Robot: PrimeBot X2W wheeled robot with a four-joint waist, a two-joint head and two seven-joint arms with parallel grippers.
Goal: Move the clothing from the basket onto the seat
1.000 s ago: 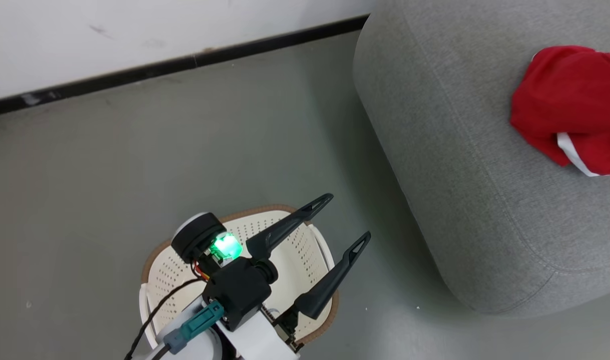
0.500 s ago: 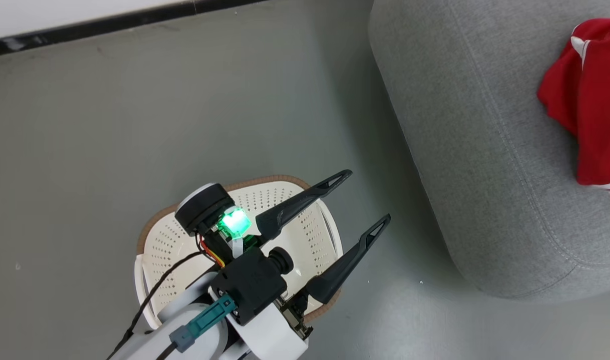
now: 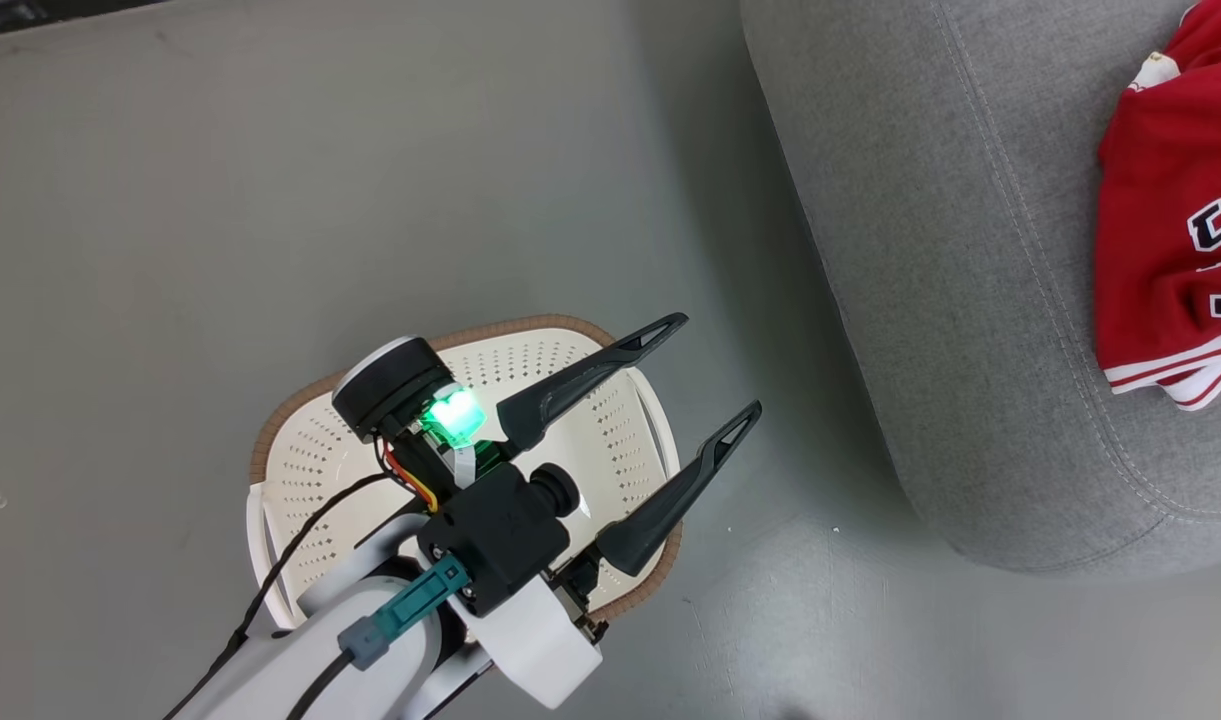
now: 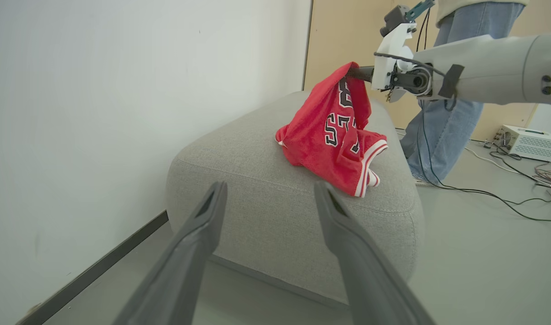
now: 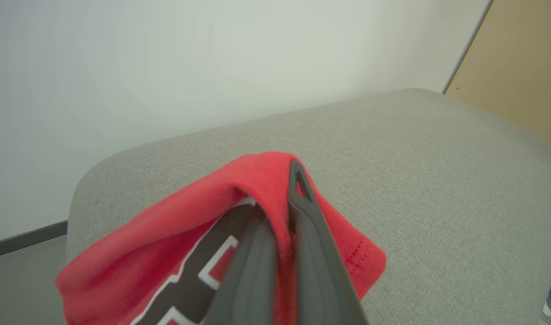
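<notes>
Right wrist view: right jaws are clamping the jersey (image 5: pixel 144 243), draping straight down onto the seat (image 5: pixel 437 180); left jaws are gaping.

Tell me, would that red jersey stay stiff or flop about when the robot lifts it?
Probably floppy: the jersey hangs in folds from the right gripper and crumples where it meets the sofa. Likely light, since a pinch of cloth holds it up. It seems unlikely to slip, as the fabric bunches between the shut jaws.

Matt woven seat (image 3: pixel 970 300); seemingly plastic basket (image 3: pixel 310 450)
</notes>
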